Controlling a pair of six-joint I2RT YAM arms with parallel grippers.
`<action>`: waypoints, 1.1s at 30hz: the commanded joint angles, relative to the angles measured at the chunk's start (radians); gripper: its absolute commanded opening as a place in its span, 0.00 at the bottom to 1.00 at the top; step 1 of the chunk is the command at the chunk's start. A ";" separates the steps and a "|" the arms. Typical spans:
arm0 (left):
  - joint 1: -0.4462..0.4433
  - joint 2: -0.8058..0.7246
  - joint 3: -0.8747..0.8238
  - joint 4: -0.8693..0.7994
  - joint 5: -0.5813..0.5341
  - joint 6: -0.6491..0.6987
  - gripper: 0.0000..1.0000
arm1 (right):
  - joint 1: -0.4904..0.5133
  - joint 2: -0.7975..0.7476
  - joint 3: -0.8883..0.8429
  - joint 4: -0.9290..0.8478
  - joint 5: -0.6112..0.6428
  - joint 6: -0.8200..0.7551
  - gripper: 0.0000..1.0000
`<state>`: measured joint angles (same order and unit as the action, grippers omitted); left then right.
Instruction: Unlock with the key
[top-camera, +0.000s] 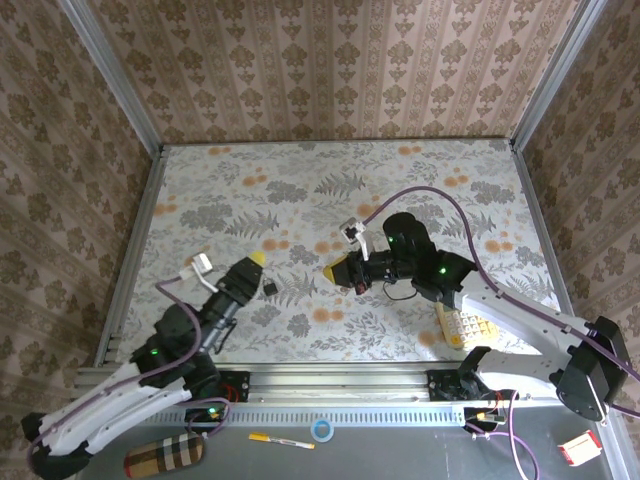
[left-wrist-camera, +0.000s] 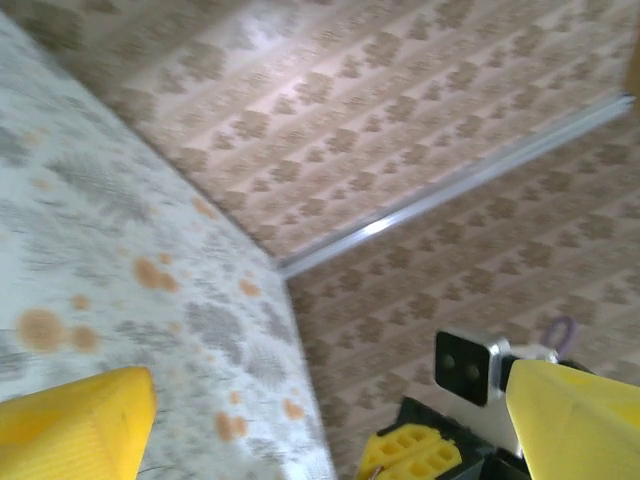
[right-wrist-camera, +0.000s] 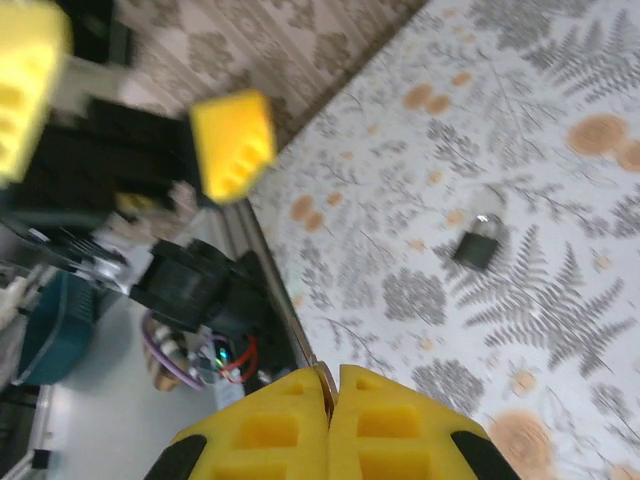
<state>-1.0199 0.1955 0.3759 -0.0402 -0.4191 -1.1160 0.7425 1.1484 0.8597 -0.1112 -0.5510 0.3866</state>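
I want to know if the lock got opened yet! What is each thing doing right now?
Left end effector: open, empty.
Right end effector: shut, pinching a thin metal sliver.
Key: likely that sliver, mostly hidden.
Padlock: lying on the table, untouched, no key in it; shackle too blurred to judge.

Floral tabletop (top-camera: 300, 190) between patterned walls (top-camera: 330, 70); on the near ledge lie a plaid pouch (top-camera: 165, 457), a pen (top-camera: 280, 440) and a tape roll (top-camera: 321, 430).

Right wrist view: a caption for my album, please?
Shut right gripper looks toward a small padlock lying on the floral table.
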 joint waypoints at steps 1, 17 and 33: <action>0.070 0.033 0.137 -0.649 0.014 -0.034 0.92 | 0.008 -0.031 -0.009 -0.114 0.083 -0.080 0.00; 0.449 1.089 0.463 -0.756 0.524 0.332 0.70 | 0.021 -0.048 -0.086 -0.086 0.115 -0.107 0.00; 0.478 1.415 0.604 -0.737 0.534 0.278 0.64 | 0.035 -0.142 -0.229 -0.012 0.076 -0.058 0.00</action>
<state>-0.5369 1.5963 0.9588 -0.7479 0.1272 -0.8162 0.7708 1.0309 0.6479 -0.1635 -0.4549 0.3134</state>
